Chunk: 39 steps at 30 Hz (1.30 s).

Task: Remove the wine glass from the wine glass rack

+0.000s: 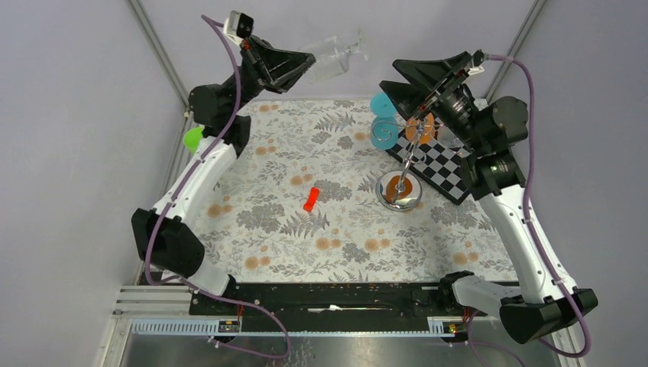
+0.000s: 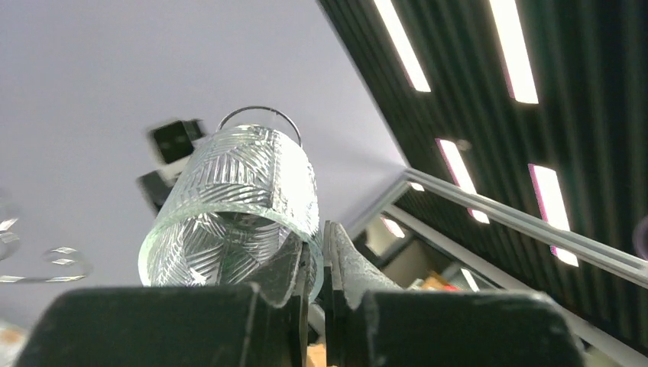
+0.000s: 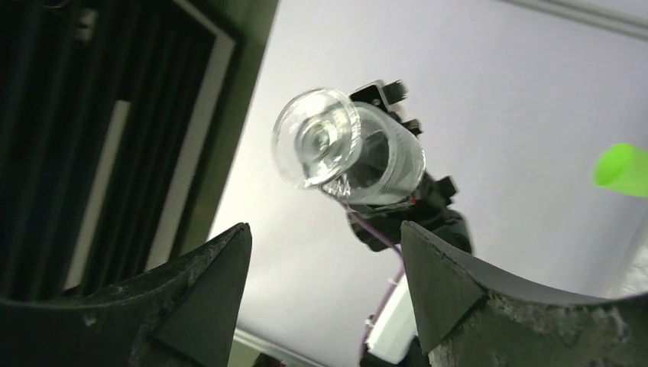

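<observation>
Wine glass (image 1: 336, 55) is hanging aloft, well apart from the wine glass rack (image 1: 399, 191), because the left gripper (image 1: 307, 69) is clamping its bowl wall at the rim. Right gripper (image 1: 388, 76) is facing it with jaws spread wide, gripping nothing; the removal appears essentially accomplished.

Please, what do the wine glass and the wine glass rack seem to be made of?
The wine glass: probably clear glass, though clear plastic is possible. It is see-through, with cut diagonal lines on the bowl that catch the light.
The wine glass rack: polished silver metal by its look. The round base mirrors colours like chrome, and the pole and arms are thin wire.
</observation>
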Available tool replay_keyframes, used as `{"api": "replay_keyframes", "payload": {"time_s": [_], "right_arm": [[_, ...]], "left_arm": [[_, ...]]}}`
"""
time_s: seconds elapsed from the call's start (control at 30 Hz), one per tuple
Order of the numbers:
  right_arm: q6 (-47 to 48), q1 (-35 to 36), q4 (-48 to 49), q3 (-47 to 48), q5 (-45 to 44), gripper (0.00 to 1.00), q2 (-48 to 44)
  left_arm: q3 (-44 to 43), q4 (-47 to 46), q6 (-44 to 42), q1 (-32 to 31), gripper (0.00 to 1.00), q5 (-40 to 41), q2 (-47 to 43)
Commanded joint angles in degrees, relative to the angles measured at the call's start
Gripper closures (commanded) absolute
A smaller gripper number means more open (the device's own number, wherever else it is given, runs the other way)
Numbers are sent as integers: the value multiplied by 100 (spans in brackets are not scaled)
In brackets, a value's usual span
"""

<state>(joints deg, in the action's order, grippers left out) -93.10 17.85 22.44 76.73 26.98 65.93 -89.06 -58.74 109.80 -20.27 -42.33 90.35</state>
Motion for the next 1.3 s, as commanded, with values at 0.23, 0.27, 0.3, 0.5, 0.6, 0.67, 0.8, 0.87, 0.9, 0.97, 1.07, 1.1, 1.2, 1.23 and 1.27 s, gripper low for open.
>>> {"api": "replay_keyframes", "payload": {"time_s": [0.23,0.27,0.3,0.5,0.6,0.67,0.8,0.87,0.9,0.97,1.07,1.1,1.2,1.23,1.27], "right_arm": [[3947,-114,-4005,1454,-649,20,-760],[4126,-115,-4218,1507,-718,20,-782],[4249,-115,-4371,1519,-773,20,-814],[4492,-138,-5063,1450,-1065,20,-864],[4556,-179,-5351,1531,-1111,20,-845],[4603,-213,-5450,1568,-1125,19,-860],[4784,-255,-5637,1748,-1116,20,-862],[4847,-262,-5646,1757,-1121,19,-882],[4857,-264,-5652,1743,-1117,19,-888],[4863,-279,-5677,1751,-1108,19,-895],[4851,-299,-5698,1724,-1124,20,-931],[4850,-309,-5701,1716,-1129,20,-937],[4894,-351,-5702,1723,-1104,19,-976],[4943,-359,-5703,1741,-1099,19,-977],[4971,-361,-5700,1759,-1098,19,-977]], "left_arm": [[-501,8136,-6160,1185,100,444,-1166],[-706,8844,-6791,1172,100,882,-1101],[-830,9413,-7288,1168,100,1344,-987],[-1166,10833,-8751,1166,100,3262,-466],[-1081,10982,-8918,1158,100,3434,-201],[-957,10987,-8931,1118,100,3552,30],[-734,10921,-8939,913,100,4118,472],[-659,10710,-8949,789,100,4445,688],[-662,10634,-8931,758,100,4471,813],[-703,10506,-8848,727,100,4529,1046],[-794,10412,-8796,726,100,4549,1360],[-882,10450,-8818,729,100,4512,1476],[-1065,10545,-8860,726,100,4529,1743],[-1081,10546,-8876,726,100,4557,1807],[-1101,10560,-8893,728,100,4580,1863]]}}
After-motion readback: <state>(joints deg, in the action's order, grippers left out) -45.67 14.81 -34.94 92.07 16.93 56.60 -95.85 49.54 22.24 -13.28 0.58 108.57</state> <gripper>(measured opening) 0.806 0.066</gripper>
